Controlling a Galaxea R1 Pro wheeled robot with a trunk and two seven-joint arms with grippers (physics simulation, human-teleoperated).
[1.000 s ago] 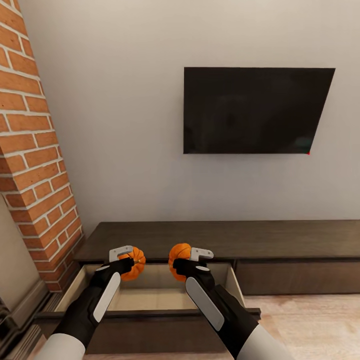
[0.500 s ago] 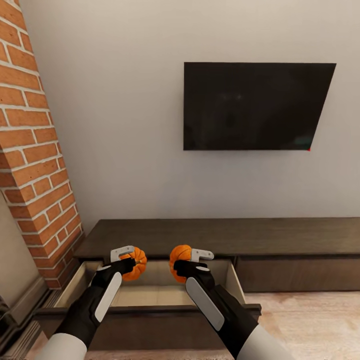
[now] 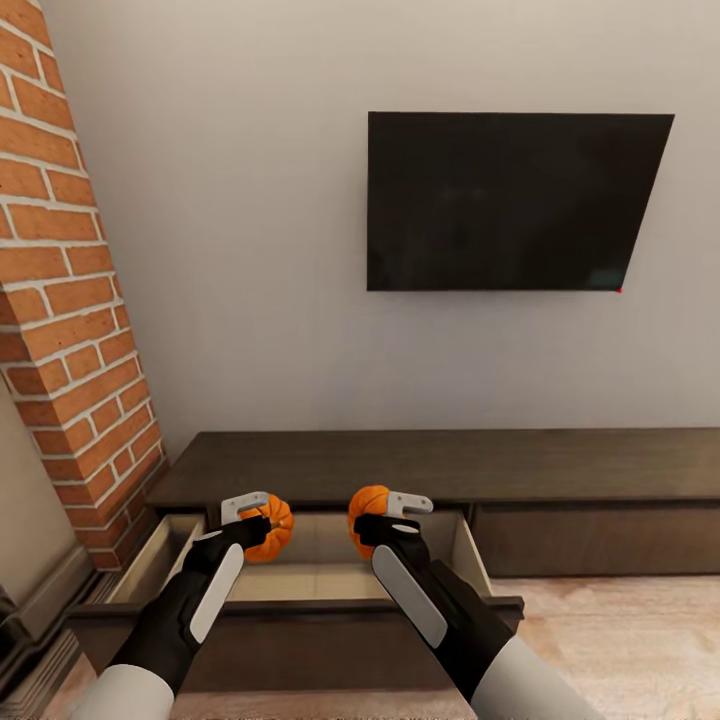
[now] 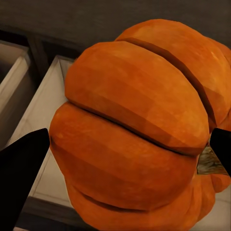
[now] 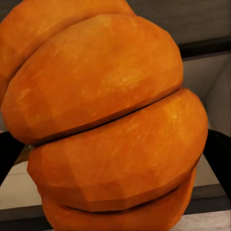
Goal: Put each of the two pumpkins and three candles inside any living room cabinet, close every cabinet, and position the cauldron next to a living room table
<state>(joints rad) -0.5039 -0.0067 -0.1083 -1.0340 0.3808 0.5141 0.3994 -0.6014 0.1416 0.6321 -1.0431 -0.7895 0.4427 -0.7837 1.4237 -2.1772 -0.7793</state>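
Leftmost, a brick column (image 3: pixel 70 300) stands beside the long dark cabinet (image 3: pixel 440 468), whose left drawer (image 3: pixel 300 580) is pulled open. Over that drawer, the left end effector (image 3: pixel 258 518) is clenched on one orange pumpkin (image 3: pixel 270 528), its ribbed side close up in the left wrist view (image 4: pixel 139 130). Just beside it, the right end effector (image 3: pixel 385 515) grips the second pumpkin (image 3: pixel 368 505), seen near in the right wrist view (image 5: pixel 110 120). Further right, a black television (image 3: pixel 510 200) hangs on the wall, with no readable writing, only a tiny red dot at its lower corner.
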